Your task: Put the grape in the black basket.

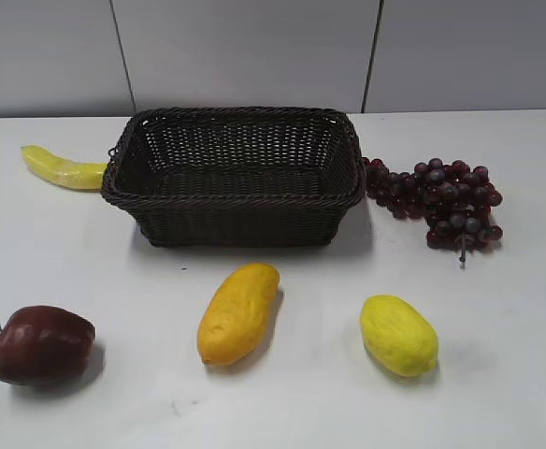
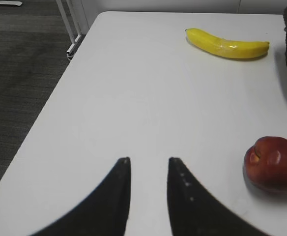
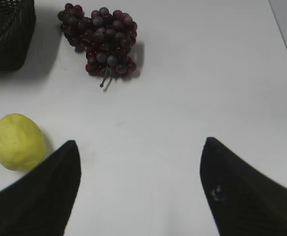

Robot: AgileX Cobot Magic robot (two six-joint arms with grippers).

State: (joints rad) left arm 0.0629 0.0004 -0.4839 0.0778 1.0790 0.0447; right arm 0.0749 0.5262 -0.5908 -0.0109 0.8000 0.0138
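Dark woven wicker basket holds nothing; the purple-red grape bunch lies just beside its right end. Right gripper fingers spread wide, left gripper fingers slightly parted, both holding nothing.

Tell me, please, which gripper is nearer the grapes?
Right. The right gripper is open with the grapes just ahead. The left gripper sees only the banana, apple and basket edge.

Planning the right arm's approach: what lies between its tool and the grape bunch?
Only bare white table: in the right wrist view nothing sits between the open right tool and the dark purple-red grape bunch.
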